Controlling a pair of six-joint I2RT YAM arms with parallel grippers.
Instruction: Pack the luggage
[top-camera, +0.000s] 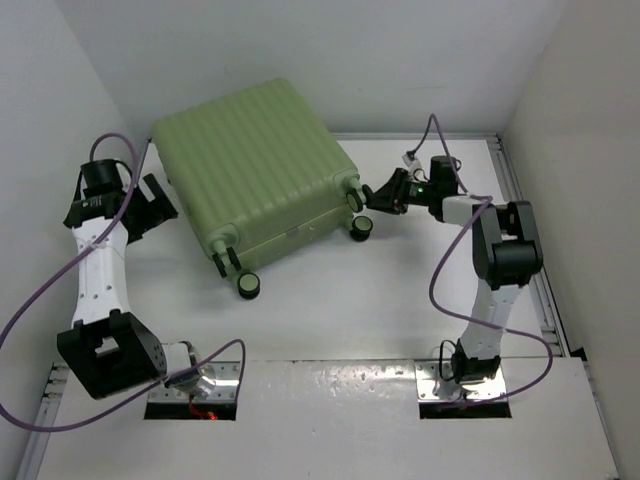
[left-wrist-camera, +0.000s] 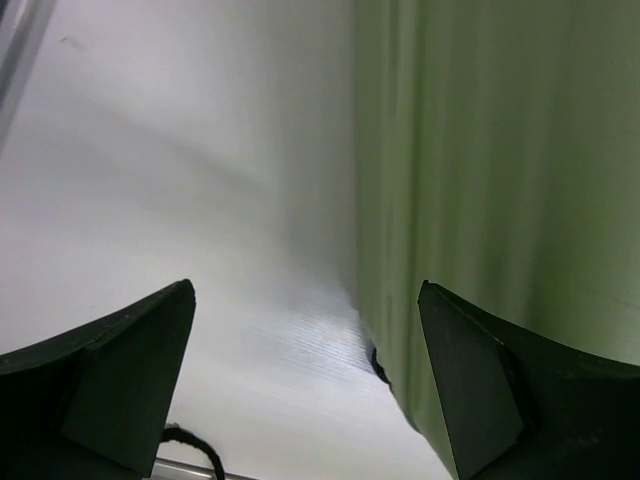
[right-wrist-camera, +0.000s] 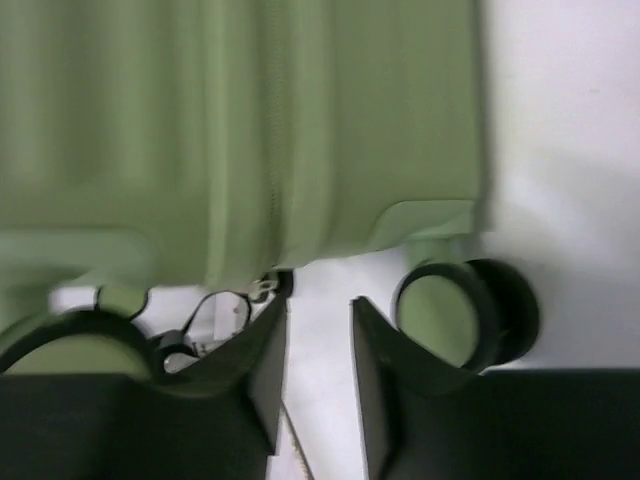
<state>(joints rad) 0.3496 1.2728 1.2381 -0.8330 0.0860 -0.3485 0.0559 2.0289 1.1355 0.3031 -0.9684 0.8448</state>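
Observation:
The luggage (top-camera: 255, 165) is a light green ribbed hard-shell suitcase lying flat and closed at the back of the table, wheels toward the near right. My left gripper (top-camera: 155, 205) stands wide open against its left side; in the left wrist view the green shell (left-wrist-camera: 500, 150) runs past the right finger and only bare table lies between the jaws of the left gripper (left-wrist-camera: 305, 380). My right gripper (top-camera: 375, 195) is at the suitcase's wheel end. In the right wrist view the right gripper (right-wrist-camera: 318, 325) is slightly open and holds nothing, with a wheel (right-wrist-camera: 445, 310) to its right and a black zipper pull (right-wrist-camera: 225, 305) to its left.
White walls close in the table (top-camera: 330, 300) on the left, back and right. Metal rails run along the right edge (top-camera: 530, 230). Four black-and-green wheels (top-camera: 248, 285) (top-camera: 361, 228) stick out from the suitcase's near side. Purple cables loop off both arms.

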